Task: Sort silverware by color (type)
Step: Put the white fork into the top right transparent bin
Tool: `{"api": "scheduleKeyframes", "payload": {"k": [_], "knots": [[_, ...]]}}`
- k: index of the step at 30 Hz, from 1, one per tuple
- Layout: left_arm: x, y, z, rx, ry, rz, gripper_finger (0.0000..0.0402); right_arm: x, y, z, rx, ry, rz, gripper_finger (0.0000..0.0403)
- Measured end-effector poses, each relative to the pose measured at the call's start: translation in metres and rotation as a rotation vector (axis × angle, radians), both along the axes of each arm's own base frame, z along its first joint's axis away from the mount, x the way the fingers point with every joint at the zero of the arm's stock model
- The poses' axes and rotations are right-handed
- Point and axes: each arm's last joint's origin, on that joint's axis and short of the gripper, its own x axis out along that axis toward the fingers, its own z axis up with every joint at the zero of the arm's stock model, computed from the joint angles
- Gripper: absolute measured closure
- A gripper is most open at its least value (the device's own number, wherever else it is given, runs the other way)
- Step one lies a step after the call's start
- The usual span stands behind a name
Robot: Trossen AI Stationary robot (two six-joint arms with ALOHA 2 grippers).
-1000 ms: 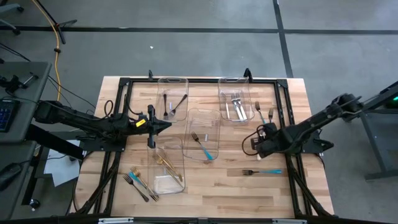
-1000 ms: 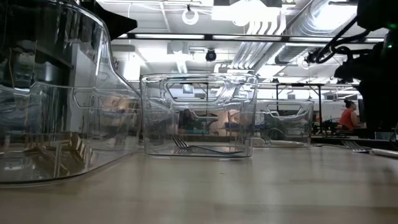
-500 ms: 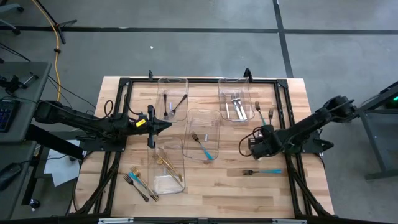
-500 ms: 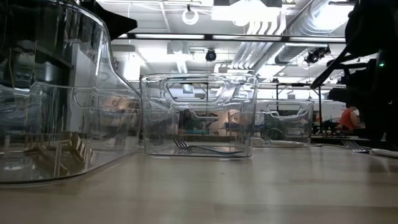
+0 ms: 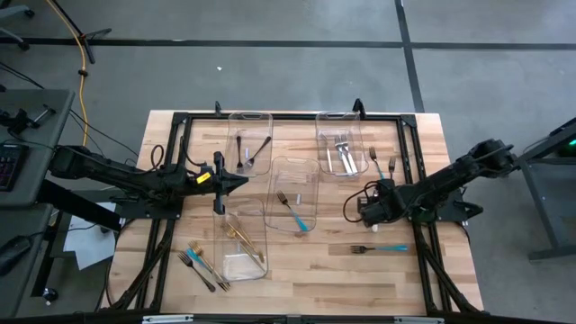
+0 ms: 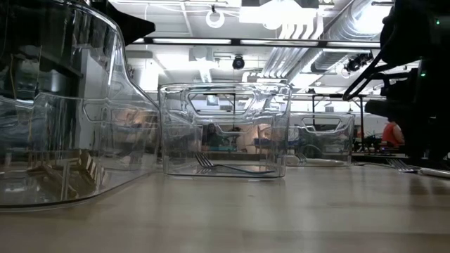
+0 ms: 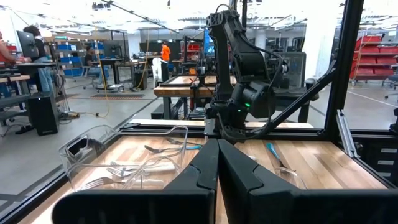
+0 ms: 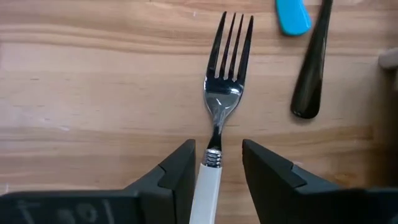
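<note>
Your right gripper (image 8: 214, 163) sits part-open straddling the white-handled silver fork (image 8: 222, 99) on the wooden table (image 8: 93, 93), handle running lengthwise between the jaws, tines pointing away; left gripper (image 7: 217, 163) shut, farther off.

Two dark, slender jointed arms. Yellow label near left gripper (image 5: 241, 181); looped black cable at right gripper (image 5: 364, 209). Matte black wedge-shaped fingers (image 8: 272, 173).

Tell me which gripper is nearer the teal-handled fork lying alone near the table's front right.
Right. The right gripper hovers just behind that teal-handled fork; the left gripper waits far across the table, past the bins.
</note>
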Motion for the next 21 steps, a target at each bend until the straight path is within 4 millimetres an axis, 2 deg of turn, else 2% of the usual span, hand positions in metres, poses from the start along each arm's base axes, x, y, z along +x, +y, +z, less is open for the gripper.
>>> {"api": "scheduleKeyframes", "payload": {"k": [7,21], "knots": [[0.0,0.0,0.0,0.0,0.0,0.0,0.0401,0.002,-0.001,-0.003,-0.025,0.006,-0.025,0.0275],[0.0,0.0,0.0,0.0,0.0,0.0,0.0401,0.008,0.002,-0.023,-0.059,0.102,-0.062,0.0275]]}}
